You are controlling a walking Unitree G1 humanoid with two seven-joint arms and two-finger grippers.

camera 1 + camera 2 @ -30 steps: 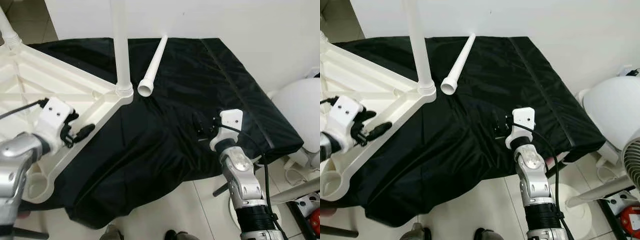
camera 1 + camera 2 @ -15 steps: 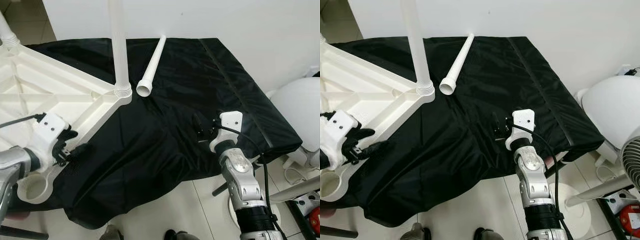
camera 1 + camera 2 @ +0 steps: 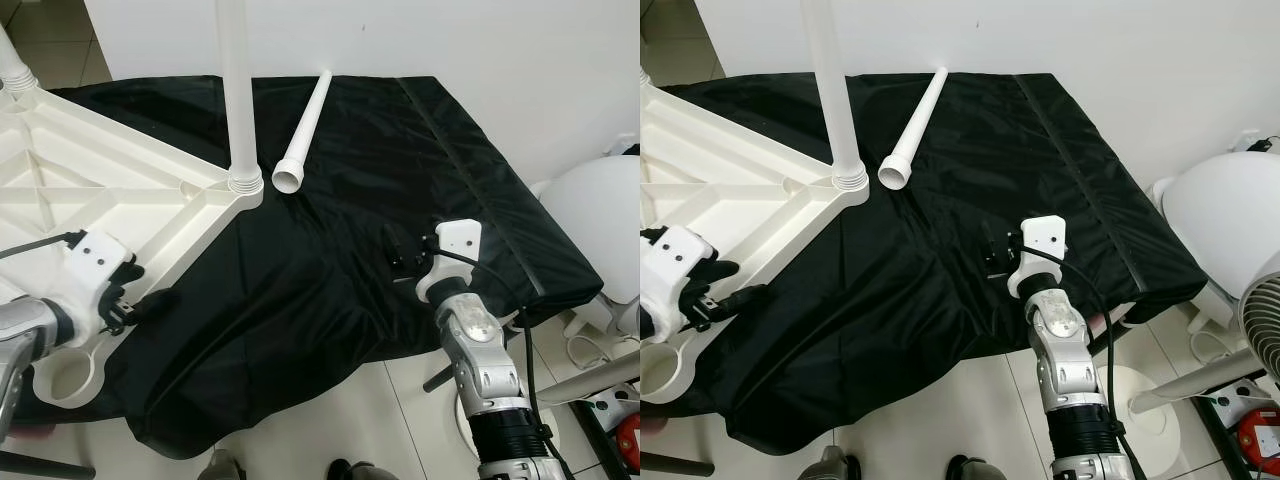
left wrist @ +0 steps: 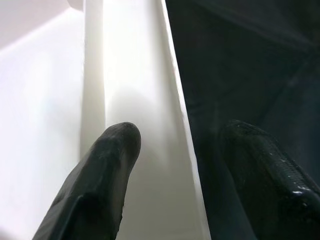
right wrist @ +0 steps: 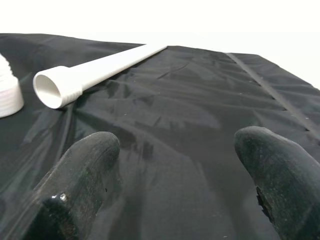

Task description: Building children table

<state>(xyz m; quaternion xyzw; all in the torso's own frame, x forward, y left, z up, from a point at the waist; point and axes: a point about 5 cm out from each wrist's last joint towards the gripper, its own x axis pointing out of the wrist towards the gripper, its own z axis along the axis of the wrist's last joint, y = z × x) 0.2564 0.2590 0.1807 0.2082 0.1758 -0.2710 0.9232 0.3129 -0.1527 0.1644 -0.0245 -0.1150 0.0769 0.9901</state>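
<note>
A white plastic tabletop (image 3: 120,190) lies upside down on a black cloth (image 3: 400,150). One white leg (image 3: 237,90) stands upright in its right corner. A second leg (image 3: 308,120) lies loose on the cloth to the right of it, open end toward me, also seen as the loose leg (image 5: 90,75). The near corner socket (image 3: 68,372) is empty. My left gripper (image 3: 140,292) is open astride the tabletop's near edge (image 4: 175,125), one finger (image 4: 110,165) over plastic, the other over cloth. My right gripper (image 3: 404,254) hovers open over the cloth, nothing between its fingers (image 5: 85,170).
A white wall (image 3: 500,50) stands close behind the cloth-covered table. A round white fan (image 3: 600,220) and its floor base (image 3: 1140,400) stand at the right. Another leg (image 3: 14,62) rises at the far left. Shoe tips (image 3: 225,465) show on the tiled floor below.
My left gripper has slid down along the tabletop's edge toward the near corner and now straddles the rim. The right gripper has barely shifted.
</note>
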